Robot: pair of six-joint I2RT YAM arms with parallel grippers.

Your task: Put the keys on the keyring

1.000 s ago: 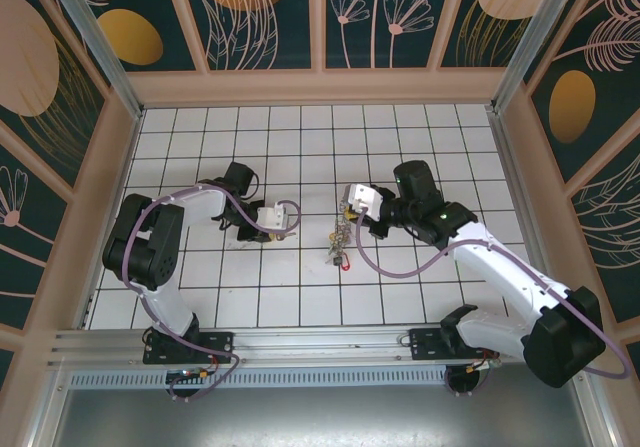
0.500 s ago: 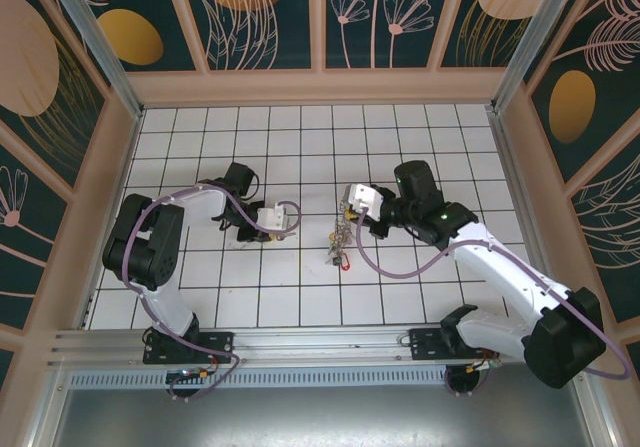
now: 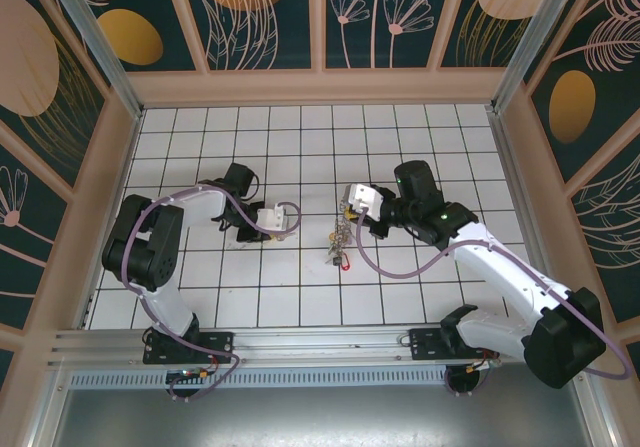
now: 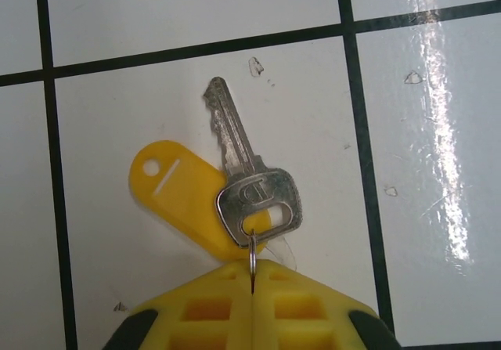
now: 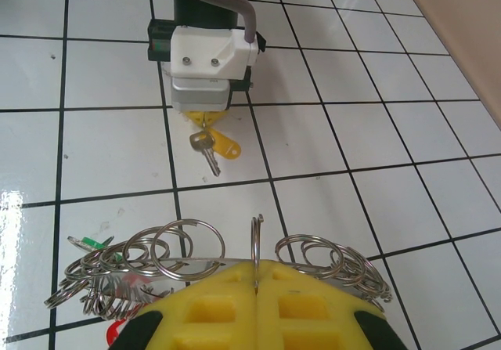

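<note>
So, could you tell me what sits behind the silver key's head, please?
A yellow tag, sticking out left of the silver key; the key's head covers its other end.

The lower part of the thin wire loop [image 4: 253, 254] on the silver metal key [image 4: 249, 184] was lost between the yellow fingers [image 4: 207, 312] of the left gripper [image 4: 253, 276], cut off at the bottom edge. The right gripper [image 5: 257, 276] covered the middle of the thin grey coiled metal keyring [image 5: 210, 261]; a red key head [image 5: 116, 333] and a green key head [image 5: 88, 243] lay mostly buried under its loops.
</note>
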